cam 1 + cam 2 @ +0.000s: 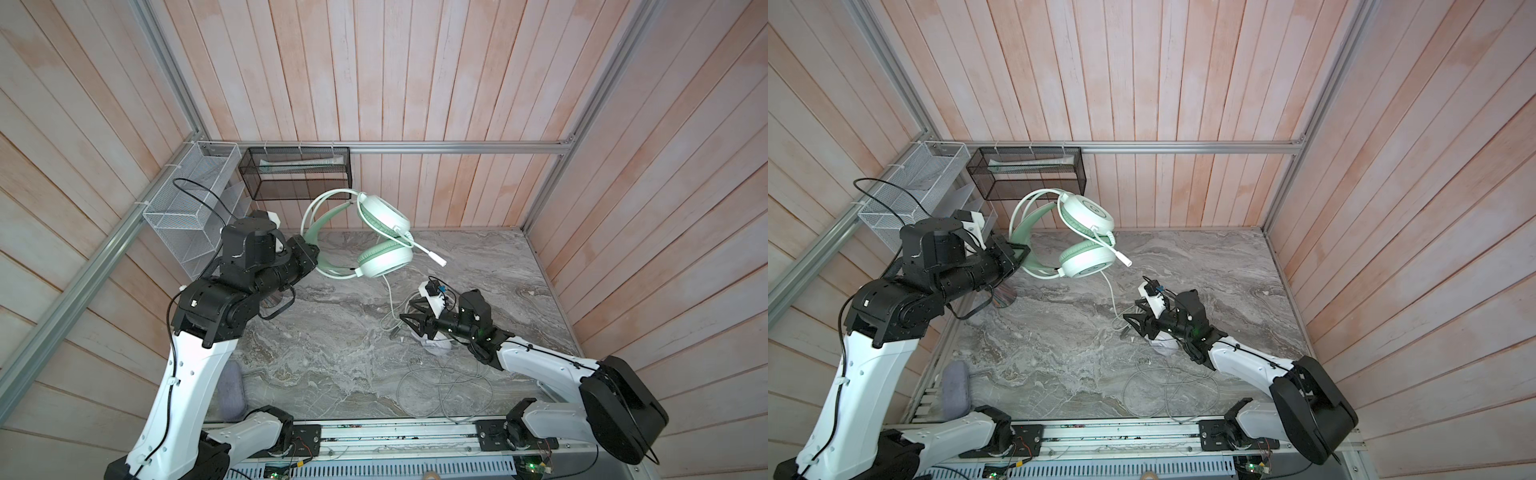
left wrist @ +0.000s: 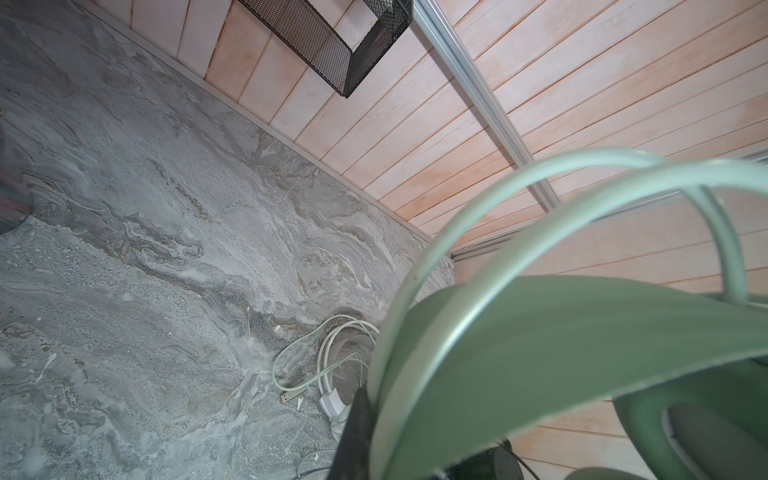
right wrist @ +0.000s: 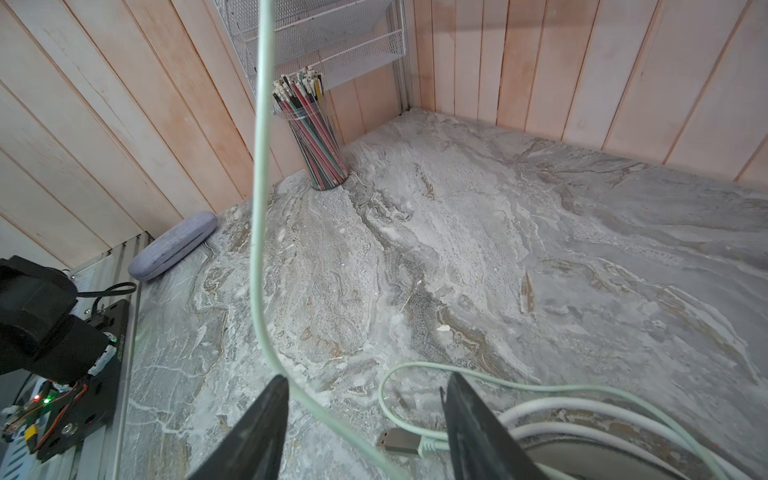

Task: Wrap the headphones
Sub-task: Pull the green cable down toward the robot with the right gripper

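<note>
top views: left end effector clenched on headband of mint headphones, held abv surface, cable hanging down to it | left wrist: headband fills lower right of view | right wrist: right end effector released, cable running thru its gap | step: catching cable | nxt: close on it, wind round headband w/o snagging

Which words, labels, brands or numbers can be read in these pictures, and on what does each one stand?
No text can be read with certainty.
Round mark on the upper earcup of the mint green headset: too blurred to read.
Short pale print along the edge of the black base plate, in the right wrist view: too small to read.
</note>
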`<action>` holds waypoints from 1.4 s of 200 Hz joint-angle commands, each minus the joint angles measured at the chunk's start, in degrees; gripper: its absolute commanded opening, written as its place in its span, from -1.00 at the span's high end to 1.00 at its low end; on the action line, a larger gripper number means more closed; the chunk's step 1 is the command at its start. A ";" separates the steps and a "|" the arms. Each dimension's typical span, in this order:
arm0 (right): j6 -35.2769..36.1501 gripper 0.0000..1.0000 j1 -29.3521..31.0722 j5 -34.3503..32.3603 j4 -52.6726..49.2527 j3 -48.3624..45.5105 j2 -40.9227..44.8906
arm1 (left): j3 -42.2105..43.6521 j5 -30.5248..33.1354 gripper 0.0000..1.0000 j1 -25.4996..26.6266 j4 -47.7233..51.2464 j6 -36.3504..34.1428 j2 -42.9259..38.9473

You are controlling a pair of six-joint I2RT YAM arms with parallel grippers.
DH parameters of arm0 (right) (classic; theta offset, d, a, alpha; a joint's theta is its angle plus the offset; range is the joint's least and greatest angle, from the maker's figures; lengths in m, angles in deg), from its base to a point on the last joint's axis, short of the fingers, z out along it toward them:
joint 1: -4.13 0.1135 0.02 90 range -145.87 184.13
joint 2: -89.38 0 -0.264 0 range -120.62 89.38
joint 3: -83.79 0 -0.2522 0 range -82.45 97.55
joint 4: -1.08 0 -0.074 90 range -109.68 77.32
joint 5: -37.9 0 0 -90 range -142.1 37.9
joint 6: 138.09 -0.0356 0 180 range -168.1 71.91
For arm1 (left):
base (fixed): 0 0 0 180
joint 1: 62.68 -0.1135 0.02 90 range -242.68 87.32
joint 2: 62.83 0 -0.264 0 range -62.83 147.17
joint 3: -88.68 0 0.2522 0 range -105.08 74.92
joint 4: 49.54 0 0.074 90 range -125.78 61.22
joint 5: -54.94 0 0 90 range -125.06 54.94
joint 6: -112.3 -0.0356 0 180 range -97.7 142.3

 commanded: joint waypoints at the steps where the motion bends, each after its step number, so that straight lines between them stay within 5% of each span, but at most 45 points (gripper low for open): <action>1: 1.60 -0.22 0.31 0.97 2.78 2.04 -2.39 | -1.97 -2.22 1.00 -0.61 -3.18 2.30 -0.24; 64: 0.70 -0.20 1.25 3.76 5.40 1.01 -4.24 | -2.15 -2.75 1.00 -1.32 -2.87 1.78 0.53; 196: 8.85 0.04 7.25 -9.67 -2.53 10.28 -15.63 | -2.06 -3.58 1.00 -2.02 -3.58 2.30 1.11; 234: 7.96 0.69 7.95 -12.56 -3.14 9.71 -15.73 | -1.51 -3.69 1.00 -2.94 -3.98 2.20 1.34; 280: 4.55 0.94 16.43 -21.38 1.02 8.67 -14.50 | -0.91 -4.01 1.00 -5.66 -6.51 4.47 2.27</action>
